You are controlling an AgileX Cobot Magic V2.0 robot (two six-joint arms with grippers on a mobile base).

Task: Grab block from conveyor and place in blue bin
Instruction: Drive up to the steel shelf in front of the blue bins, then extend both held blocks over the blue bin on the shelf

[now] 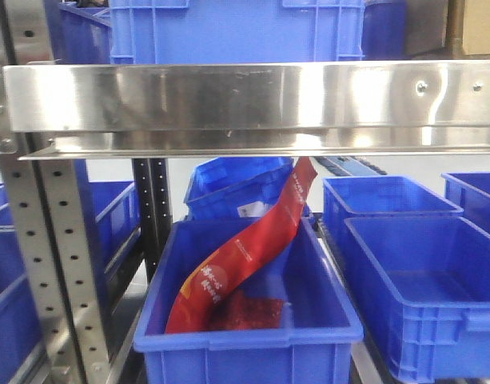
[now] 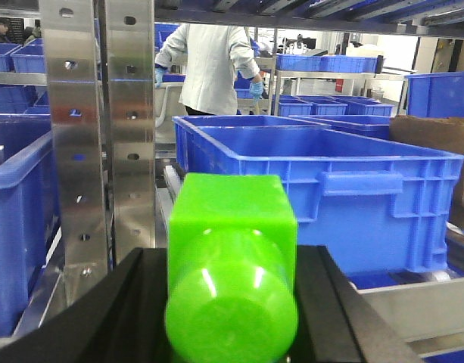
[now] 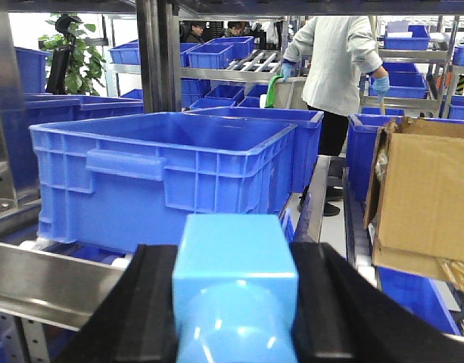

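A steel shelf beam (image 1: 245, 108) runs across the whole width ahead of us, so the way forward is under it or, beside the big bin, over it. Below it, the nearest blue bin (image 1: 248, 332) is open from above, but a red bag (image 1: 245, 256) leans across its middle up to the beam. A perforated upright (image 1: 49, 264) closes the left side. From the left wrist we see steel posts (image 2: 103, 128) and a large bin (image 2: 322, 197), with only a narrow gap between them. From the right wrist, a big bin (image 3: 163, 174) and a cardboard box (image 3: 425, 197) leave an aisle between them, and a person (image 3: 334, 68) stands far behind it.
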